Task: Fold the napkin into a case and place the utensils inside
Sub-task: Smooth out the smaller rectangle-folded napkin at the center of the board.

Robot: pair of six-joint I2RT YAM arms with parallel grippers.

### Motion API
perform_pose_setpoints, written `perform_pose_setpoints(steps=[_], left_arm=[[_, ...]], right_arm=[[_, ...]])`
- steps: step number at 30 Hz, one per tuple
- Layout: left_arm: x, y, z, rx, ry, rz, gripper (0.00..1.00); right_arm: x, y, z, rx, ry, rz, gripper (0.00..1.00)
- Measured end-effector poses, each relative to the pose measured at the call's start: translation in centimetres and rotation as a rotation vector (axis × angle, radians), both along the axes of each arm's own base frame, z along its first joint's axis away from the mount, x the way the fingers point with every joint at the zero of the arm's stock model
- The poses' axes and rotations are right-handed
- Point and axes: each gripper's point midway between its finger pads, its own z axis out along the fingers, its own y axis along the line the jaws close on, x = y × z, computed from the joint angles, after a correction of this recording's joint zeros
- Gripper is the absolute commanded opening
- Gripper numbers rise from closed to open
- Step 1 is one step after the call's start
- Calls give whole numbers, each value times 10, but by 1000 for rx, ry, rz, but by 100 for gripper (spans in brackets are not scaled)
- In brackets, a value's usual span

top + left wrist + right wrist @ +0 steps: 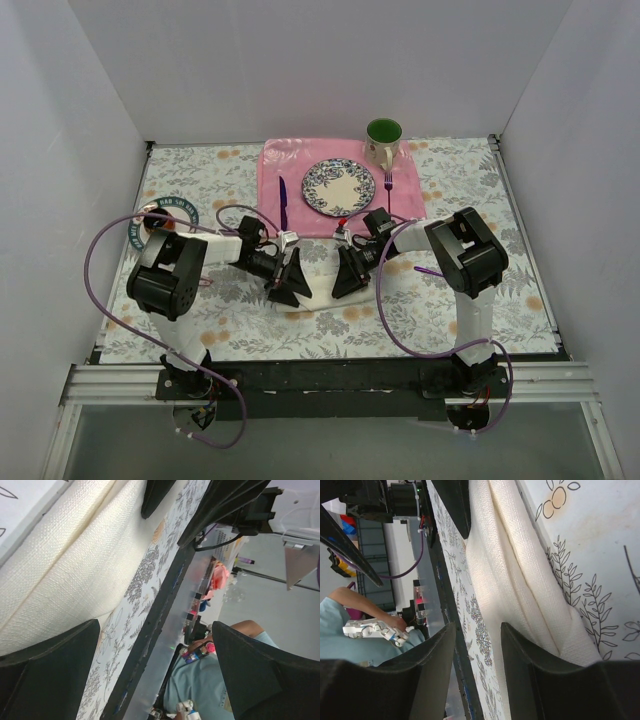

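The cream-white napkin (318,287) lies bunched in long folds on the flowered tablecloth between my two grippers. Its ridged folds fill the upper left of the left wrist view (65,575) and run down the middle of the right wrist view (515,580). My left gripper (289,283) (157,680) is wide open at the napkin's left end, one finger (50,675) beside the cloth's edge, holding nothing. My right gripper (347,279) (477,672) is partly open at the right end, with one finger (545,680) over the cloth and nothing clamped. I can make out a dark purple knife and fork on the pink placemat.
Behind the grippers lies a pink placemat (300,160) with a patterned plate (339,187), a dark purple knife (282,203) and a dark purple fork (388,188). A green mug (383,140) stands at the back. A round plate with a dark cup on it sits far left. The table's black front rail (330,375) is close.
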Motion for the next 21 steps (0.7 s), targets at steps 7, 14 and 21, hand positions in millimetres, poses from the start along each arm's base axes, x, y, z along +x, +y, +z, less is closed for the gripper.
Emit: perform_pose_setpoints(steps=[7, 14, 21], left_arm=[[4, 3, -3, 54, -34, -81, 98], [1, 5, -3, 52, -4, -135, 98], [-3, 15, -1, 48, -86, -195, 98]], right_arm=[[0, 0, 0, 1, 6, 0, 52], [1, 0, 0, -4, 13, 0, 52], [1, 0, 0, -8, 17, 1, 52]])
